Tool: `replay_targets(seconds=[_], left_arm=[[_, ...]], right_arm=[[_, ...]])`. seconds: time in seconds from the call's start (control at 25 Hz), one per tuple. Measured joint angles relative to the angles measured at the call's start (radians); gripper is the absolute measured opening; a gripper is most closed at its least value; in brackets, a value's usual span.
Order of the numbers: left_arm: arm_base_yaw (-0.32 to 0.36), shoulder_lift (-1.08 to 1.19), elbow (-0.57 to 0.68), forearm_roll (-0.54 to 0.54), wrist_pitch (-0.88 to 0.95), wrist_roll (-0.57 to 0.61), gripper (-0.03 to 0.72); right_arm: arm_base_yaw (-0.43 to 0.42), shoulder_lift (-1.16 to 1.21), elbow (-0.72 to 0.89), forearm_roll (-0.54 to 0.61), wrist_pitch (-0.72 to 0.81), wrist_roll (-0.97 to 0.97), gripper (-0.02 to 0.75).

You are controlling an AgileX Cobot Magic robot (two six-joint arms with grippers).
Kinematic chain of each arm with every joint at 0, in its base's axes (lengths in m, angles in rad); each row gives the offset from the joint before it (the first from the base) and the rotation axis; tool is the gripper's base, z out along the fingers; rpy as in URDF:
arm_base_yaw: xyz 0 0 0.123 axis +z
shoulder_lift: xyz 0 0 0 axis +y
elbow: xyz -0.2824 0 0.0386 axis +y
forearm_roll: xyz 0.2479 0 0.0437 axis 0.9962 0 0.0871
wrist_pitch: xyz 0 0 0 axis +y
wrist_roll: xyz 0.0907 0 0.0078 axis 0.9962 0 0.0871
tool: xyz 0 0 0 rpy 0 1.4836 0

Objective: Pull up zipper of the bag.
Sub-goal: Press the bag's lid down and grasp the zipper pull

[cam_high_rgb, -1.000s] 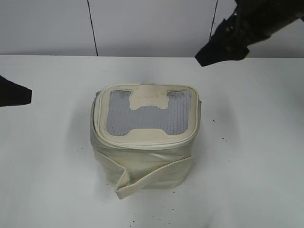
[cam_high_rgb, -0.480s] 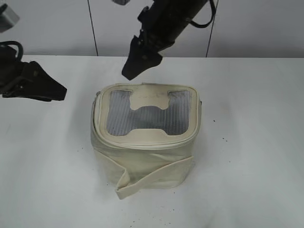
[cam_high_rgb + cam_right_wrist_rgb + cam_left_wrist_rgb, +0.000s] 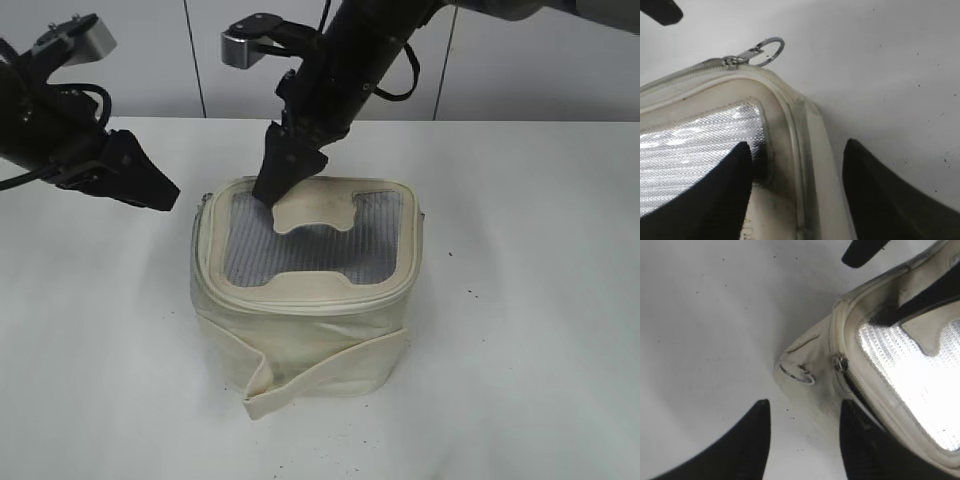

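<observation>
The cream bag [image 3: 300, 335] stands mid-table, its grey mesh top [image 3: 300, 250] facing up. The zipper track [image 3: 300, 300] runs round its top rim. My right gripper [image 3: 272, 190] reaches across to the bag's back left corner. In the right wrist view it [image 3: 796, 150] is open and straddles the rim, one finger over the mesh; a silver pull with its ring [image 3: 765, 50] lies ahead. My left gripper [image 3: 155, 190] is open just left of the bag. In the left wrist view it [image 3: 802, 412] faces the bag's corner, near a pull [image 3: 840, 362] and a ring [image 3: 797, 375].
The white table [image 3: 520, 300] stretches all round the bag, with small dark specks on it. A loose cream strap band [image 3: 320, 375] hangs out at the bag's front. A white wall with dark seams [image 3: 195, 60] stands behind.
The right arm has swung from the upper right down onto the bag's back left corner. The left arm has moved right, up to the bag's left side. The bag has not moved.
</observation>
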Motion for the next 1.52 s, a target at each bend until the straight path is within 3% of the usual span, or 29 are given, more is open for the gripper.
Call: replay_targets(seconds=[0.24,0.52,0.84,1.12,1.32,1.52], left_arm=[[-0.017,0.002,-0.029,0.129,0.011,0.002,0.363],[-0.085,0.002,-0.031,0.341,-0.012,0.041,0.477],[-0.102,-0.018,-0.056,0.371,-0.107,0.047,0.501],[-0.118,-0.018,-0.06,0.378,-0.125,0.146,0.507],[-0.196,-0.018,-0.06,0.508,-0.186,0.202,0.512],[-0.219,-0.013,-0.06,0.585,-0.247,0.213,0.512]], right_arm=[[0.0,0.014,-0.005,-0.006,0.014,0.014,0.316],[0.001,0.016,-0.005,0.005,0.031,0.017,0.038],[0.001,0.017,-0.005,0.008,0.032,0.019,0.022],[0.001,0.017,-0.005,0.008,0.032,0.023,0.019],[0.001,0.017,-0.005,0.008,0.032,0.023,0.019],[0.001,0.017,-0.005,0.009,0.032,0.027,0.019]])
